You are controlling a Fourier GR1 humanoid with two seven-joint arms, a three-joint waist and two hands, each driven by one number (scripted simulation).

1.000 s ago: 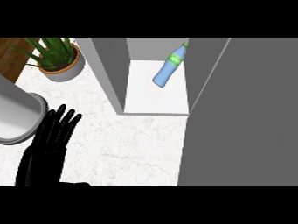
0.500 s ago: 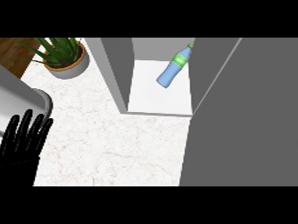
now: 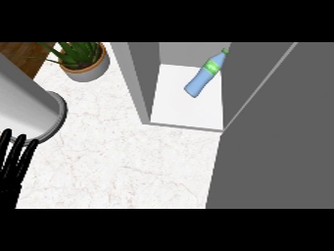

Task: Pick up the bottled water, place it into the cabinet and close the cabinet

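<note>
The bottled water (image 3: pixel 202 76), blue with a green label and cap, lies tilted on the white floor of the open cabinet (image 3: pixel 188 110), apart from any hand. The cabinet's grey door (image 3: pixel 285 137) stands open at the right and fills that side of the view. My left hand (image 3: pixel 4 159) shows at the lower left edge with its black fingers straight and pointing up, holding nothing, far from the bottle. The right hand does not show.
A potted green plant (image 3: pixel 84 61) stands at the back left on the white marble counter (image 3: pixel 126 162). A big grey-white cylinder (image 3: pixel 17 103) stands at the left, just above my left hand. Brown wood shows at the far left edge.
My left hand has slid left and down toward the view's lower left corner, fingers still straight. The bottle stays in the cabinet and the door stays open.
</note>
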